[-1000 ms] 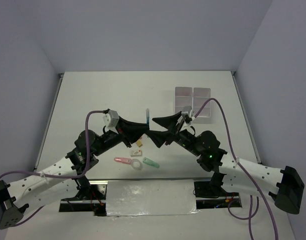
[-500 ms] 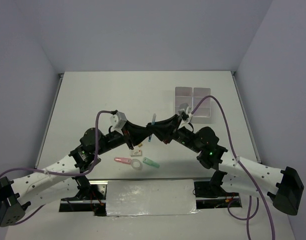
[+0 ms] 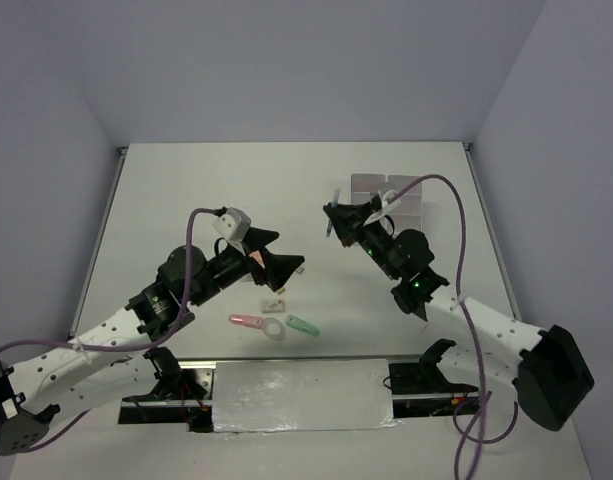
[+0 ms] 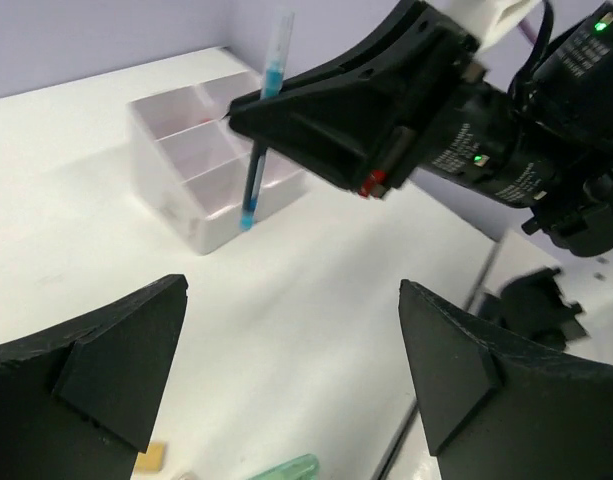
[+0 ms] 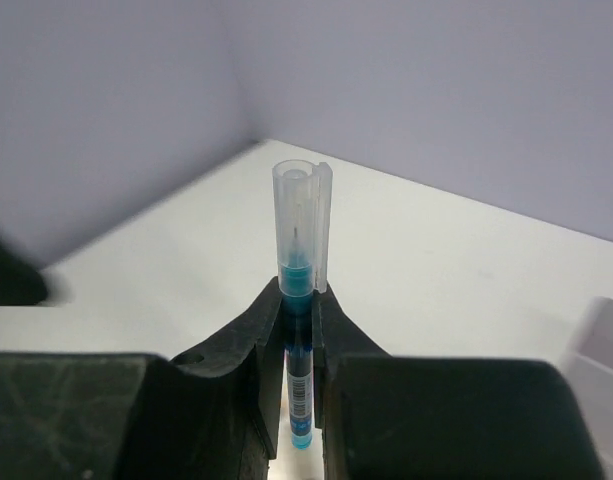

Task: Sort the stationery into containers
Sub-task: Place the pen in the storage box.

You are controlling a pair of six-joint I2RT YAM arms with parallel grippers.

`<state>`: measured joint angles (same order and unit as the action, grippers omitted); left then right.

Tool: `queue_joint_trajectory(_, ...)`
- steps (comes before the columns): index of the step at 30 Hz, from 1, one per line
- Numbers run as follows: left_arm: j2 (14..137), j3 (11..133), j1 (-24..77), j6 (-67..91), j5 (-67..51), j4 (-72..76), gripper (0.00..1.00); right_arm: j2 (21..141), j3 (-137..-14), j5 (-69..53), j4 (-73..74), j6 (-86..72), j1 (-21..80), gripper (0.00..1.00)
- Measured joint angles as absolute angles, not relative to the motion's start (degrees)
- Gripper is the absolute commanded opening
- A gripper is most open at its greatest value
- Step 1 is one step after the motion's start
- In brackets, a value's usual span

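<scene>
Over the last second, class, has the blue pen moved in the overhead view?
Yes. The blue pen, gripped by the right end effector, has shifted right, closer to the white compartment block's left edge.

Top camera: fixed high, above and behind the arm bases, tilted down over the whole table (image 3: 206,190). Long range; the containers (image 3: 371,186) sat small, right of centre.

Left wrist camera: low over the table, looking across at the containers (image 4: 201,150) from their near-left side. Fairly close, with the left gripper (image 4: 291,290) spread wide across the bottom of the view.

Right wrist camera: sighted along the right gripper (image 5: 298,300), very close on the pinched blue pen (image 5: 301,250). It faced away from the containers (image 5: 608,345), which showed only as a corner at the right edge.

Shared: pen and containers appeared in all three views. The left wrist view also took in the right gripper (image 4: 236,110).
</scene>
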<state>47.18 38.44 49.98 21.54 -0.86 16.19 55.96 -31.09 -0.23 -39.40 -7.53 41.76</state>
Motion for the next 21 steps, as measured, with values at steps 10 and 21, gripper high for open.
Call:
queue_joint_trajectory(10,39.3,38.5,50.0,23.9,11.0,2.5,0.99,82.0,-36.2,-9.6,-51.0,-1.1,17.9,0.00)
queue_joint_trajectory(21,42.9,36.9,50.2,24.1,9.3,1.7,0.99,89.6,-48.0,-17.4,-55.8,3.7,13.6,0.00)
